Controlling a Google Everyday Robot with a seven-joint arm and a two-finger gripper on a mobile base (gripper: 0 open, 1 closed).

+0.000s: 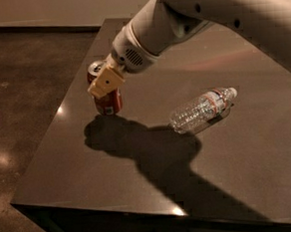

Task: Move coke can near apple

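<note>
The red coke can (106,102) with a silver top stands upright near the table's left edge. My gripper (104,82) is shut on it from the right, with a tan finger (106,82) across the can's front. I cannot tell whether the can's base touches the table. The apple is hidden; no part of it shows, and my arm's wrist (145,35) covers the spot behind the can.
A clear plastic water bottle (203,109) lies on its side to the right of the can. The dark table (249,170) has its left edge close to the can and its front edge at the bottom. My arm's shadow falls across the middle.
</note>
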